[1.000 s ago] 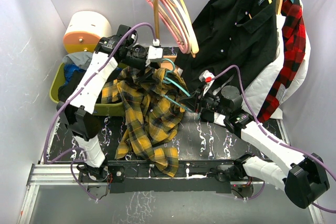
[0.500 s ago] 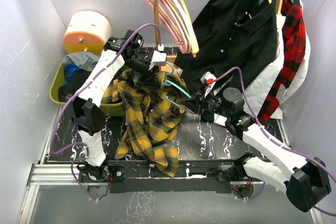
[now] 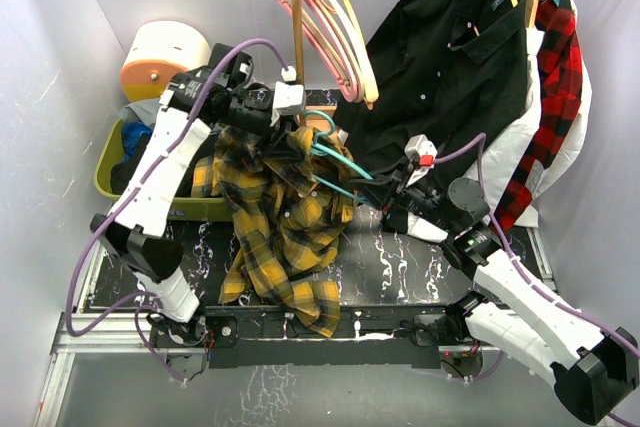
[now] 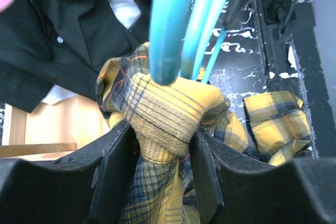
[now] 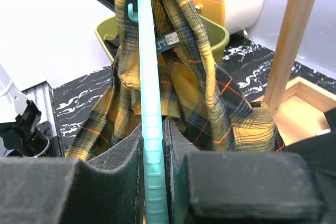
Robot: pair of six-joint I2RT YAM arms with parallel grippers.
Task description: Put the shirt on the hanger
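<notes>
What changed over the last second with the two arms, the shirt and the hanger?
The right gripper drew the hanger slightly rightward, away from the left arm. The left gripper dipped toward it, then pulled back up and left with the bunched shirt. Nothing was let go: the left gripper closed on the shirt, the right one kept hold of the hanger, and the shirt's lower part still trails down in front.

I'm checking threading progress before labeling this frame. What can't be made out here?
Top view: the hanger's far end, buried under the bunched shirt and the left gripper.
Left wrist view: the hanger bars are blurred and cut by the top edge.
Right wrist view: shirt folds hide whether the hanger sits inside the collar.
</notes>
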